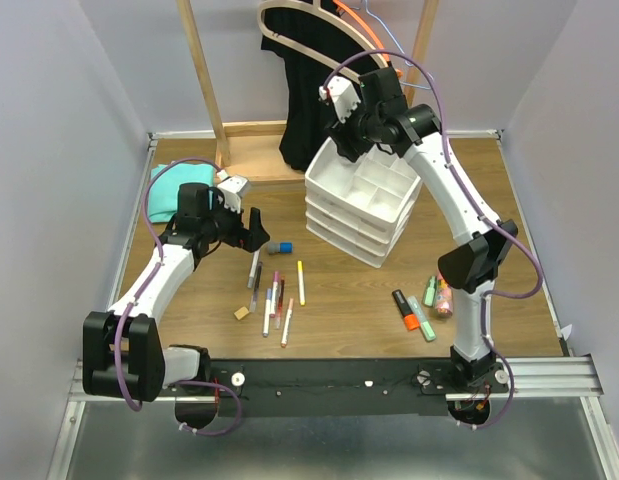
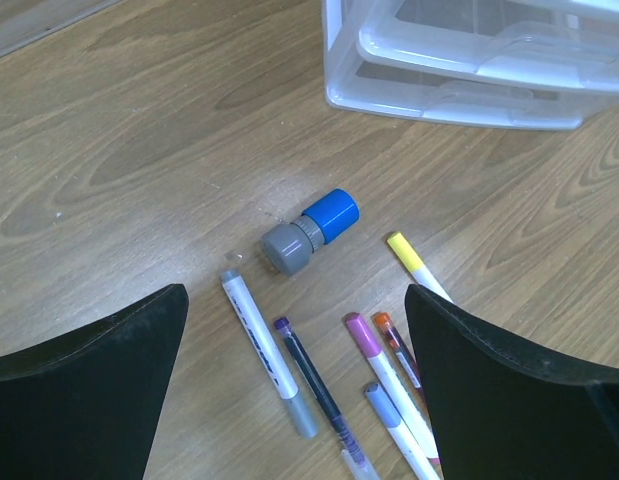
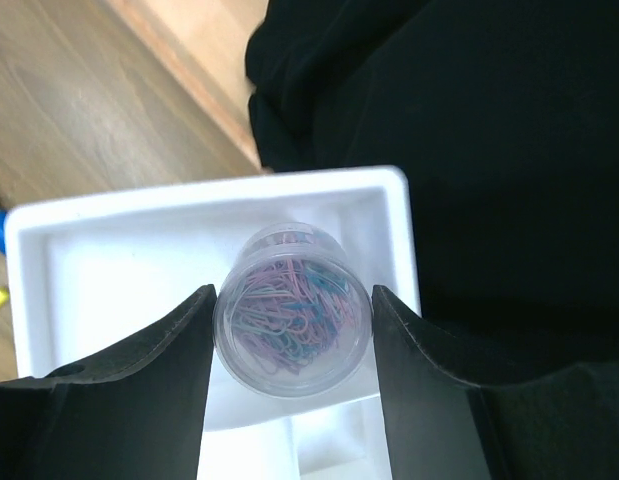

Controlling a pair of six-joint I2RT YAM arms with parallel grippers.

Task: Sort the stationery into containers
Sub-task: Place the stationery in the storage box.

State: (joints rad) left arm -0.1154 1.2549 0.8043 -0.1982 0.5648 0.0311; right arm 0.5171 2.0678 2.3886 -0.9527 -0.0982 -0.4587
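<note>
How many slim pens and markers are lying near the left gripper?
7, clustered beside the blue-capped tube: grey-capped white pen, dark purple pen, pink-tipped marker, orange-tipped pen, yellow-tipped pen, grey-tipped pen, peach-tipped pen. Fingers of the left gripper may hide more.

Wood-grain counter (image 1: 339, 300).
- Far centre: white three-drawer organiser (image 1: 339, 228), standing.
- Far left: teal folded cloth (image 1: 167, 195).
- Middle: blue-capped tube (image 1: 280, 246), lying on its side. Nearer, a loose cluster of slim pens (image 1: 272, 300), with a yellow-tipped pen (image 1: 301, 283) just right and a tan eraser cube (image 1: 242, 313) just left.
- Near right: orange highlighter (image 1: 405, 310), green highlighters (image 1: 427, 325), pink-capped clear bottle (image 1: 444, 298), close together.
</note>
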